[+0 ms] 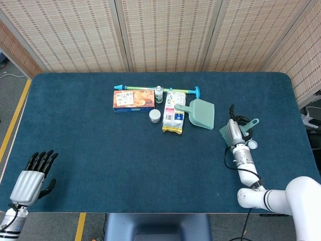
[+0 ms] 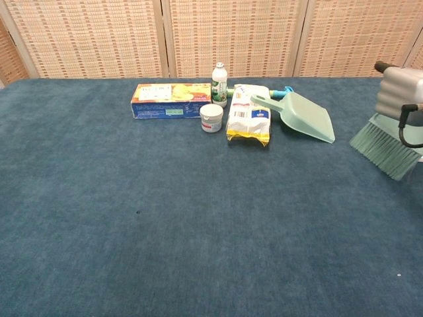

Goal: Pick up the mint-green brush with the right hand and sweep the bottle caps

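My right hand (image 1: 233,131) (image 2: 398,92) grips the mint-green brush (image 1: 239,131) (image 2: 384,142) at the table's right side. In the chest view the bristles hang down at the right edge of the frame, just above the cloth. In the head view the brush handle points up and to the right. One white bottle cap (image 1: 252,145) shows just right of the brush; another cap is hidden behind the hand and brush. My left hand (image 1: 33,176) hovers at the near left corner, fingers spread, holding nothing.
A mint-green dustpan (image 1: 199,112) (image 2: 305,116) lies left of the brush. Further left sit a yellow snack bag (image 1: 173,113), a white jar (image 1: 155,116), an orange box (image 1: 133,99), a small bottle (image 1: 159,94) and a long teal rod (image 1: 155,89).
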